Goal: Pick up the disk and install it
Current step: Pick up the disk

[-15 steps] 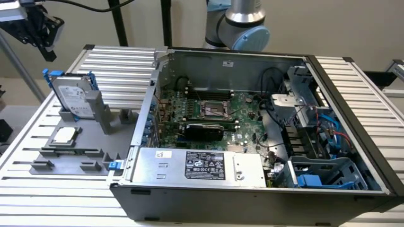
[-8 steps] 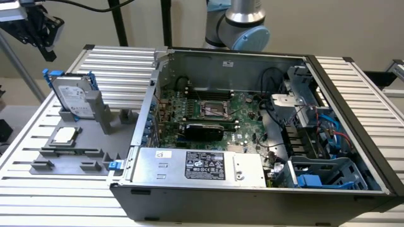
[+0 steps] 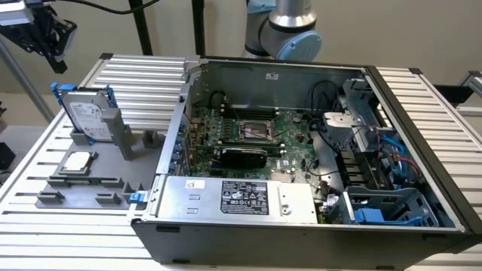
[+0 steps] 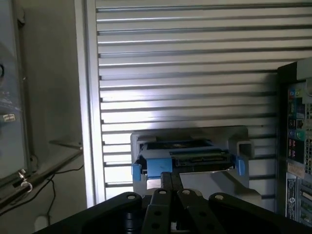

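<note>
Jaws of the black gripper point(image 3: 51, 42) point(image 4: 170, 178) are clenched together, empty, above the flat silver-grey disk in its blue plastic frame point(image 3: 85, 116) point(image 4: 187, 158). The disk stands on edge in a grey plastic holder point(image 3: 121, 144), on the exterior view's left of the open dark-grey metal computer case point(image 3: 263, 243).

A plain beige wall point(image 3: 391, 34) stands behind; black poles point(image 3: 197, 25) rise before it. The table point(image 3: 150, 73) is ribbed grey metal.

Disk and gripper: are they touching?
Apart. The exterior view shows the gripper above the disk, which stands in its grey holder, with a clear gap between them.
</note>
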`<action>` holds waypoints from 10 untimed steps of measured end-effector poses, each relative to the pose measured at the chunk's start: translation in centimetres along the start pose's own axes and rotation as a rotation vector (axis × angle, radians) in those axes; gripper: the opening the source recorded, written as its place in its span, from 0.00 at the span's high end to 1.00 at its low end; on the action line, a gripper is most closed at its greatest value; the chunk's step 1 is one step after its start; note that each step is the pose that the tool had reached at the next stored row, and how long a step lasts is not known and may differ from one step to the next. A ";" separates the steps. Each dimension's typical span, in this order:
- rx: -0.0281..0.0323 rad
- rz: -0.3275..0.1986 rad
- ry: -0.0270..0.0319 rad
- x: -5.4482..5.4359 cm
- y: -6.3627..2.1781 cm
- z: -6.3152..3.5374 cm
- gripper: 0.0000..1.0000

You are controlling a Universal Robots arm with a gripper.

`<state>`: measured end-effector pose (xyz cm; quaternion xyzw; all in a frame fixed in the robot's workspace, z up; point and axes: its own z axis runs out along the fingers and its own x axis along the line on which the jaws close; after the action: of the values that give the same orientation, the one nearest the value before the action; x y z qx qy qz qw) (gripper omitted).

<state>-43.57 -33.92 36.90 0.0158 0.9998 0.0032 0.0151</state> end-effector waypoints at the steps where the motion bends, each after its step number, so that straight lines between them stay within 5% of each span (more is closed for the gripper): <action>1: -0.0005 -0.018 0.0003 0.0 0.00 0.00 0.89; 10: -0.0055 -0.182 0.0041 0.0 0.00 0.14 0.89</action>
<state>-43.57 -33.92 36.76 -0.0750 0.9971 0.0046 0.0133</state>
